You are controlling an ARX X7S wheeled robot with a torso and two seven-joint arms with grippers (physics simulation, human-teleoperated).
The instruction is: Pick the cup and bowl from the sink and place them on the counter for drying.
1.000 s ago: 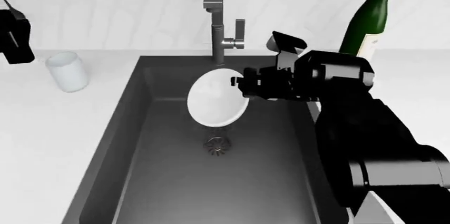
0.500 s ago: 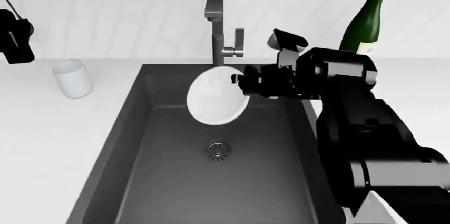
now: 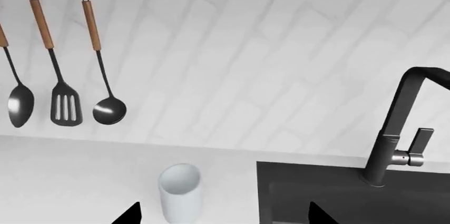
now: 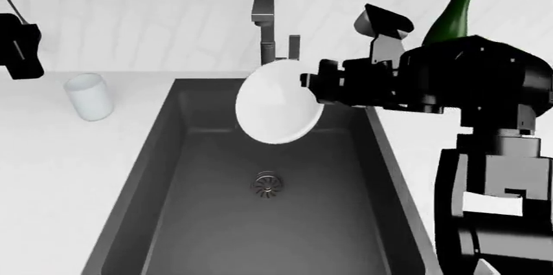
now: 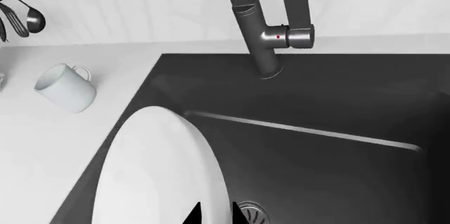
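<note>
1. The right pincer (image 4: 309, 88) is gripping the rim of the bowl (image 4: 278, 102), its tips closed on the edge, and is holding the bowl tilted on its side in the air above the sink (image 4: 173, 178), in front of the faucet (image 4: 266, 22).
2. The cup (image 4: 89, 96) is standing upright on the counter (image 4: 52, 158), just beside the sink's left edge.
3. The left pincer (image 3: 221, 214) is hanging above the cup (image 3: 179, 191) with its tips spread wide and nothing between them.
4. A green bottle (image 4: 456, 10) is standing behind the right arm.
5. Utensils (image 3: 63, 71) are hanging on the wall rail.
</note>
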